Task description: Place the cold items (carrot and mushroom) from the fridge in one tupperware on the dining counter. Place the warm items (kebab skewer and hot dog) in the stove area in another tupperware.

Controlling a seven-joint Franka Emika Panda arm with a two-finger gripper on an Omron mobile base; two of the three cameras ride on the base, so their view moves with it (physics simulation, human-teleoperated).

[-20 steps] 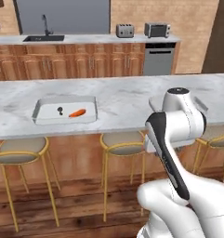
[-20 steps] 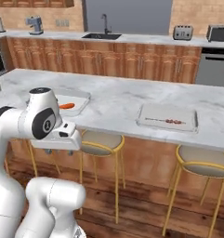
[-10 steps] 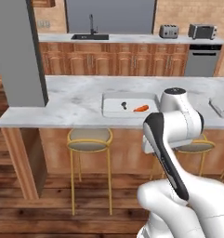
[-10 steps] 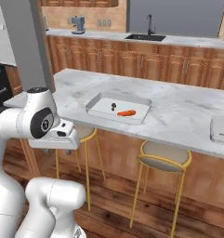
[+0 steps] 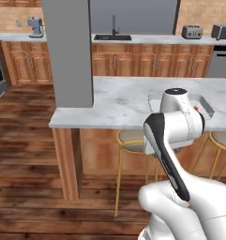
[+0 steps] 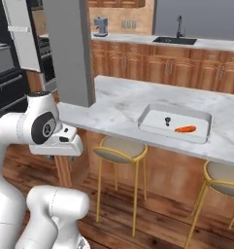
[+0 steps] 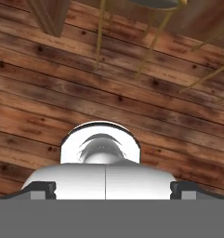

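While the base is in transit w/ cold items boxed, you should keep the arm tucked and head for the stove area; the hot dog, judging by the task, is next.
- Gripper (image 7: 111,189): tips spread wide apart, nothing betw. them, pointing at wood floor.
- Tupperware (image 6: 148,115): on dining counter (image 6: 113,97), mid-slab, nearer front edge.
- Carrot (image 6: 185,129), mushroom (image 6: 167,119): inside it, apart; carrot toward front-right corner.
- Rel. to gripper: well apart, up on slab.
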